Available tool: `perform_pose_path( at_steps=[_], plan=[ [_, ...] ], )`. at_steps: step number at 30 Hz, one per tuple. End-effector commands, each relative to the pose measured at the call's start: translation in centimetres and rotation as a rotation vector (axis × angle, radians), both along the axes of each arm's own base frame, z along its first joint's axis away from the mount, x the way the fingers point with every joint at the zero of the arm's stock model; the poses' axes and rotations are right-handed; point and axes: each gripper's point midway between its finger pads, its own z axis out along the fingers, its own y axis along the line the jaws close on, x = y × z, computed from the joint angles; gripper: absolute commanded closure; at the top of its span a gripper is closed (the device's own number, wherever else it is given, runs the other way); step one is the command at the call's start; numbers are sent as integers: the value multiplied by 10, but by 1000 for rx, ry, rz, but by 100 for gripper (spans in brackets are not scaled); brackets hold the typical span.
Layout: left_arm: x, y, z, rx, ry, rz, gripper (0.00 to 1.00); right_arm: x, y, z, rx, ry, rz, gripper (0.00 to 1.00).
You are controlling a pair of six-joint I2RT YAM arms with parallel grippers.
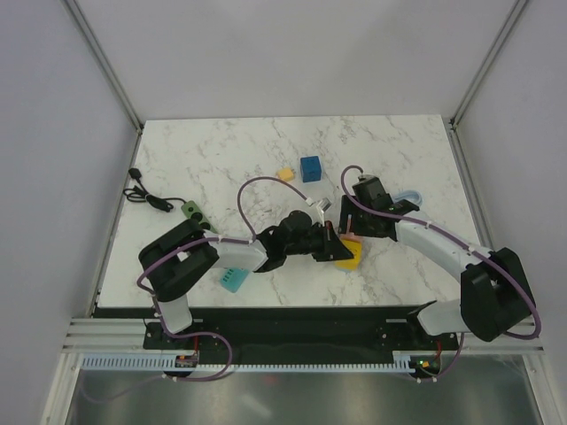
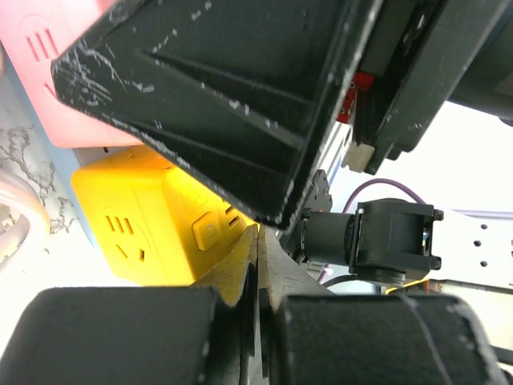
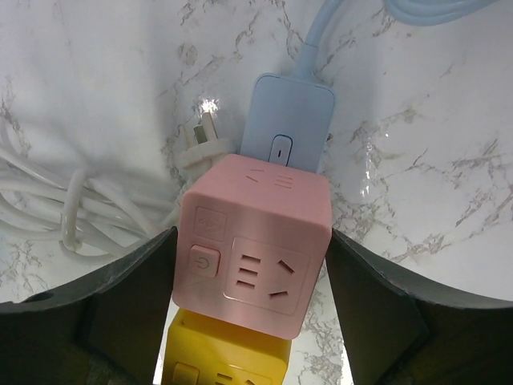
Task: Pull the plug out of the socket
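The left arm (image 1: 230,255) lay low and stretched from its base toward the right, its elbow folded near the front edge and its wrist turned level. The left gripper (image 1: 339,248) sat at mid-table with its jaws pressed fully together, the fingers (image 2: 280,269) meeting in a thin seam. The right arm (image 1: 434,239) bent up from its base and ran leftward, wrist tipped down. The right gripper (image 1: 354,228) hung just behind the left one, jaws spread wide. Whether its fingers (image 3: 104,313) pressed on anything was unclear.
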Motion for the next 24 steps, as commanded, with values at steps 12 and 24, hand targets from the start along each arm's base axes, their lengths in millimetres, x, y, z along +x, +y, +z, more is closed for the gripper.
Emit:
perform_pose_path(
  at_steps=[12,24],
  plan=[
    [4,17,-43,128,109,115,98,14,-3,-6,-61,-38,-91,36],
    [8,24,-62,227,158,167,98,14,-7,3,-97,-51,-116,62]
  ],
)
